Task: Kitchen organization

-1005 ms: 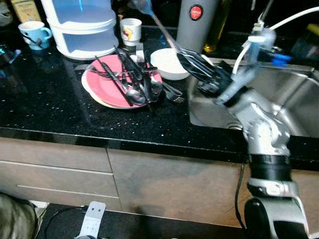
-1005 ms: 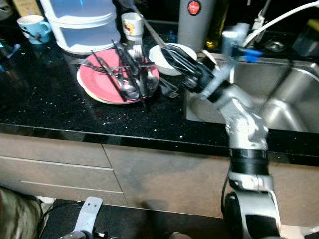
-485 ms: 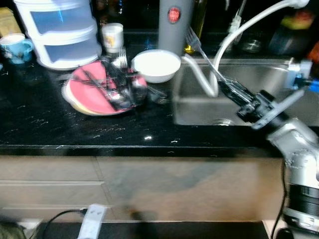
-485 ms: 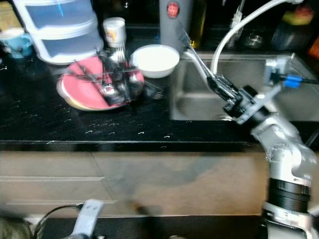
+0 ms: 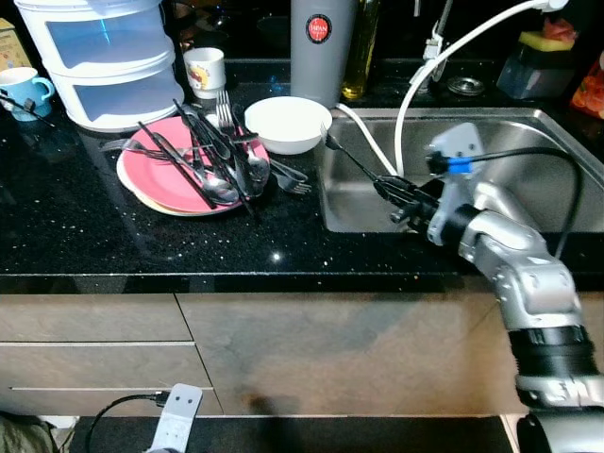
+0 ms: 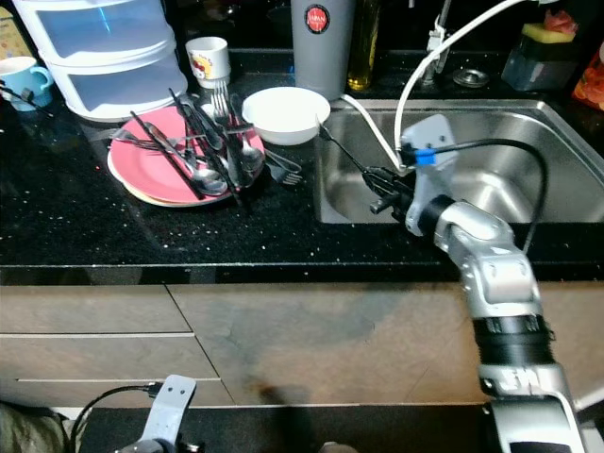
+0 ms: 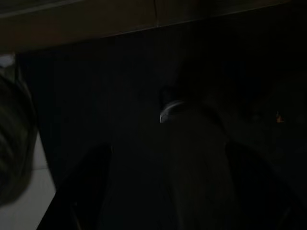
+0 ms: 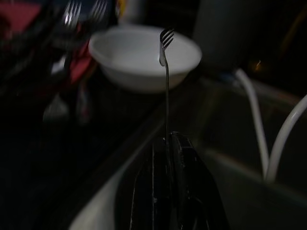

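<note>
Right gripper (image 5: 396,192) pinching fork (image 5: 354,162) by handle end, fingers closed tight on it, tines angling up over sink (image 5: 528,179) near its left wall. Probably carrying it off for rinsing. Remaining cutlery (image 5: 212,151) lying heaped on pink plate (image 5: 151,184) on worktop (image 5: 75,226), beside white bowl (image 5: 288,123). Left arm hanging idle; finger state: cannot tell.

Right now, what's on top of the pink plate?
The pink plate carries a crisscrossed heap of cutlery: dark-handled pieces, spoons and forks. A lighter plate edge peeks out beneath it. The plate surface under the heap is hidden.
</note>
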